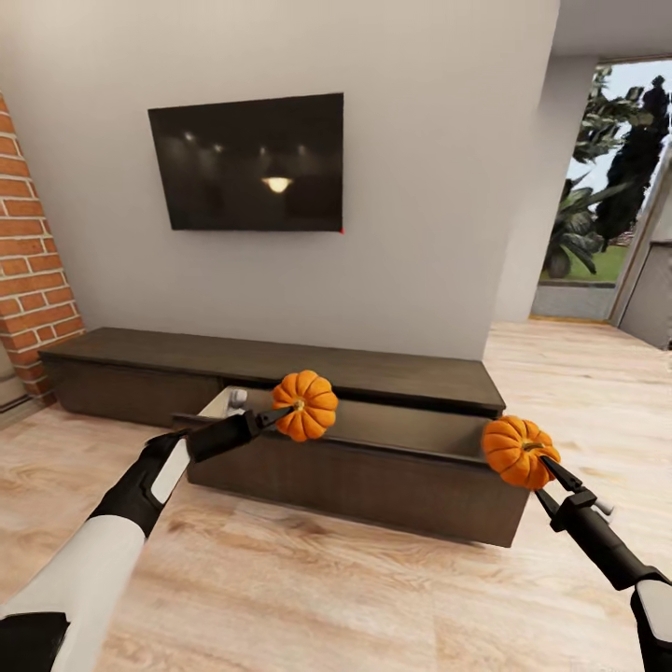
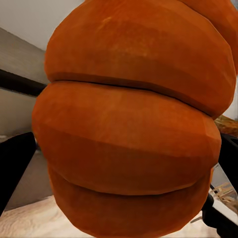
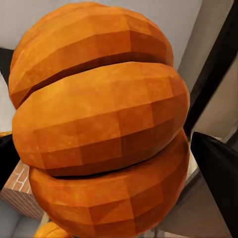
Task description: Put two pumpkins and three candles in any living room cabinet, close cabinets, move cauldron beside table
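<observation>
1. Left gripper (image 1: pixel 285 412) is up in the air with its fingers clamped on one pumpkin (image 1: pixel 306 405), and that pumpkin hangs right over the open drawer (image 1: pixel 411 429) of the cabinet (image 1: pixel 280 359).
2. Through the left wrist camera, the same pumpkin (image 2: pixel 131 129) swells across nearly everything, ribbed and orange, with a dark finger (image 2: pixel 15 163) pressed close at either flank.
3. Over to the right gripper (image 1: pixel 546 462): fingers closed on the second pumpkin (image 1: pixel 516 451), held just off the drawer's right-hand end, above the front corner of the cabinet.
4. The right wrist camera has that second pumpkin (image 3: pixel 101 124) looming huge too, with a black finger (image 3: pixel 218 173) hard against its side and a sliver of the other pumpkin (image 3: pixel 52 230) peeking in at the frame's edge.
5. The drawer stands pulled out, pale interior showing.
6. The cabinet runs long and low against the wall, under a dark television (image 1: pixel 247 161), with a brick column (image 1: pixel 28 261) off to the left.
7. Both pumpkins are off the wooden floor (image 1: pixel 308 579) and well apart from one another.
</observation>
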